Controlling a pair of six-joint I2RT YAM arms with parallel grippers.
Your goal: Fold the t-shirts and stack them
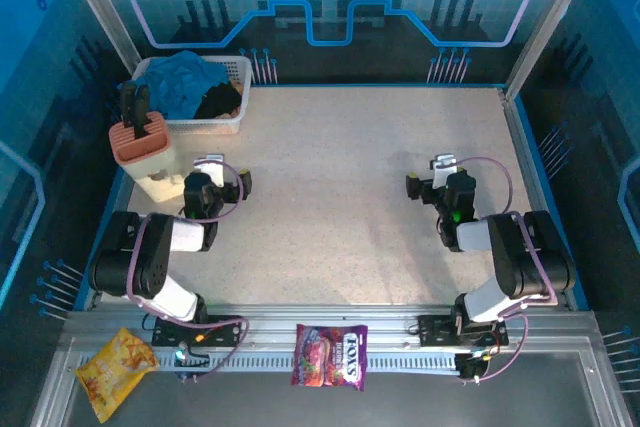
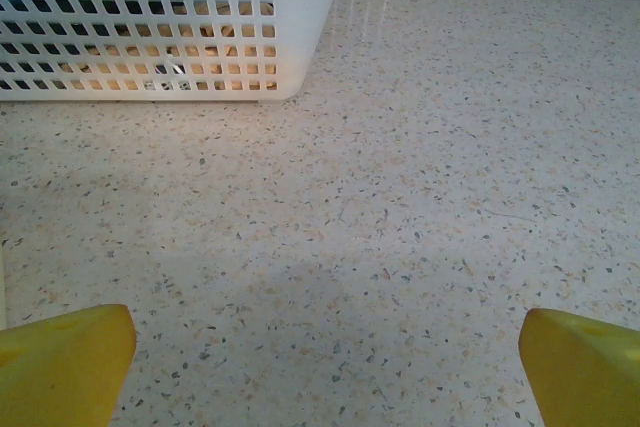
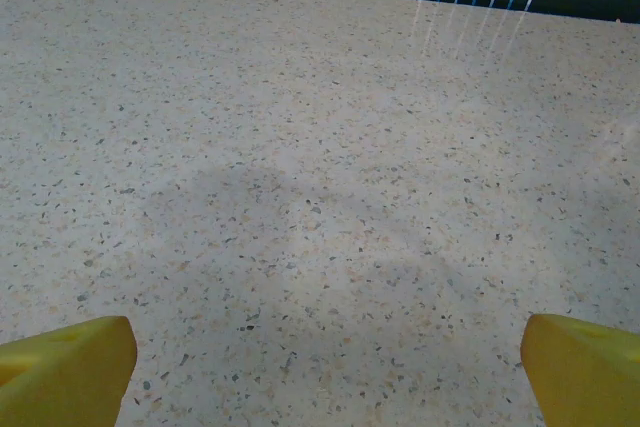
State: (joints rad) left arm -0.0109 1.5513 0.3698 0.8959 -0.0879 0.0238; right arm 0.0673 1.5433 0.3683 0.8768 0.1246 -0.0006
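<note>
Overhead view: my left end effector [image 1: 210,164] sits low over the speckled bench [image 1: 340,197] on its left side, a short way in front of the white basket [image 1: 238,69]. In the left wrist view, its yellow fingers [image 2: 60,362] stand spread wide with nothing between them, only bare bench beneath and the basket's slotted wall ahead. My right end effector [image 1: 443,164] sits on the bench's right side, well apart from the basket. Its fingers [image 3: 585,367] are likewise parted to the full and grip nothing.

Both t-shirts lie crumpled inside the basket at the far left corner: the teal-blue t-shirt [image 1: 185,75] heaped on the left, the black t-shirt [image 1: 220,102] beside it on the right. A cream tub with an orange lid [image 1: 140,142] stands just in front of the basket. A yellow snack packet [image 1: 115,367] and a purple sweet bag [image 1: 330,355] lie on the near rail
</note>
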